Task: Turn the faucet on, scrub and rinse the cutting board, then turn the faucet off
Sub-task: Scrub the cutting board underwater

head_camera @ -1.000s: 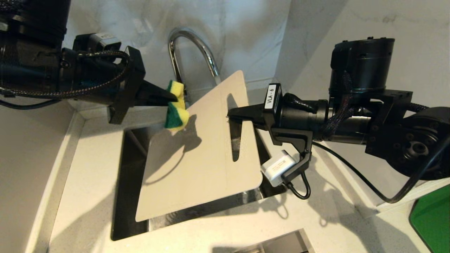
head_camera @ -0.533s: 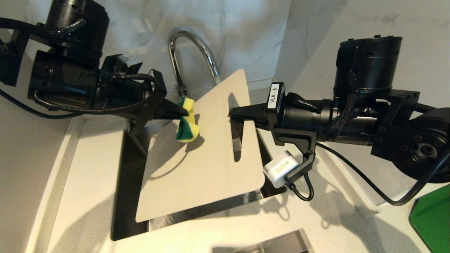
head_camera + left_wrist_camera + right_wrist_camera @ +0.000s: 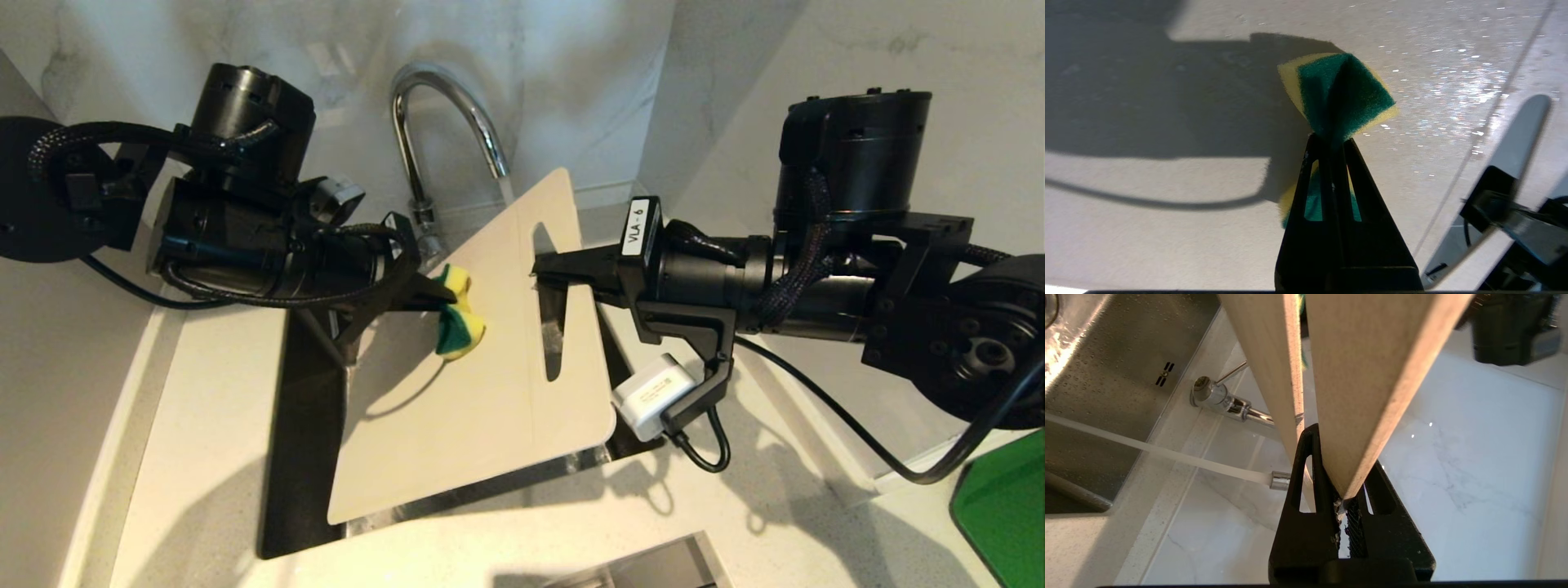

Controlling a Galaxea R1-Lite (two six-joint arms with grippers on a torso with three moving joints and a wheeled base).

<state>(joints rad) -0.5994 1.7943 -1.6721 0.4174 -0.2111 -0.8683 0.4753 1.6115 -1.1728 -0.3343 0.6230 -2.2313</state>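
Looking down from head cam: cutting board (image 3: 473,384) is tilted over the sink (image 3: 302,457), its far corner just under the faucet (image 3: 445,122) spout. Right gripper (image 3: 543,268) is clenched on the board's edge by the handle slot. Left gripper (image 3: 437,300) is pinched on a green-yellow sponge (image 3: 457,322), which is pressed to the board's upper face.

Left wrist cam: fingers squeeze the sponge's middle so it bows out both sides; board surface w/ wet speckles behind.

Right wrist cam: jaws grip the board's thin edge; water stream (image 3: 1147,449) runs from the spout tip into the steel basin; faucet base & lever sit by the rim.
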